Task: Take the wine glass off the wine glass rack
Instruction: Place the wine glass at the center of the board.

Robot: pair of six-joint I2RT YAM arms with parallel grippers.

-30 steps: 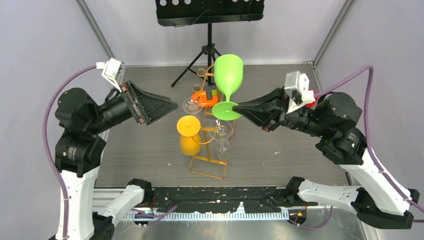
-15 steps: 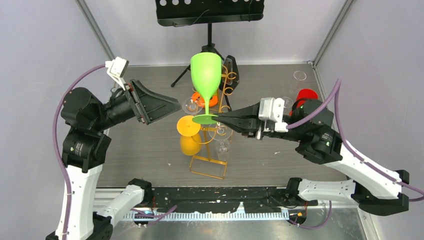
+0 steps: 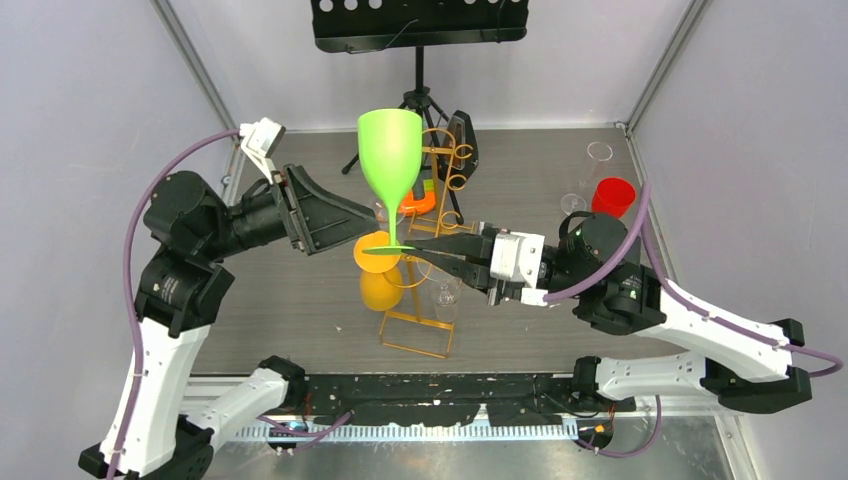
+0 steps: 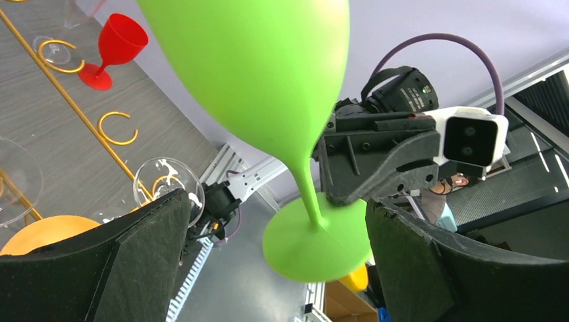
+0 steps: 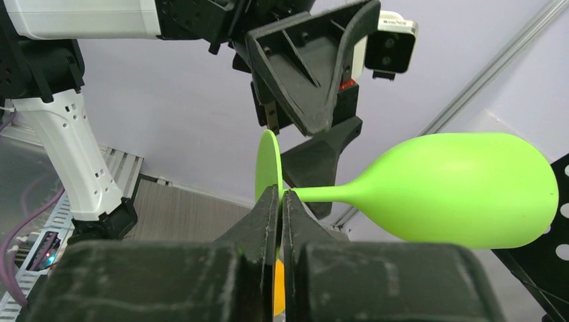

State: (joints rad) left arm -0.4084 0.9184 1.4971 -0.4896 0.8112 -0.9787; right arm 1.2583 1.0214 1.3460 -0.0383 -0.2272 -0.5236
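Two grippers are seen close together at the centre of the top view. The right gripper (image 3: 418, 247) is pressed shut on the rim of the foot of the green wine glass (image 3: 390, 150). The glass is held upright in the air, bowl uppermost, just above the middle of the frame.

The left gripper (image 3: 358, 216) is spread wide. In its wrist view the stem and foot of the glass are framed between its fingers (image 4: 121, 255), and no contact can be made out.

The wine glass rack (image 3: 412, 349) is seen below and behind the lifted glass, running from the centre of the frame toward the lower middle. An orange glass (image 3: 378, 290) is hung on its left side and a clear glass (image 3: 445, 295) on its right. A red glass (image 3: 612, 195) is stood on the table (image 3: 540, 310) at the right of the frame, well apart from the rack. A black music stand (image 3: 420, 25) is seen at the top centre.
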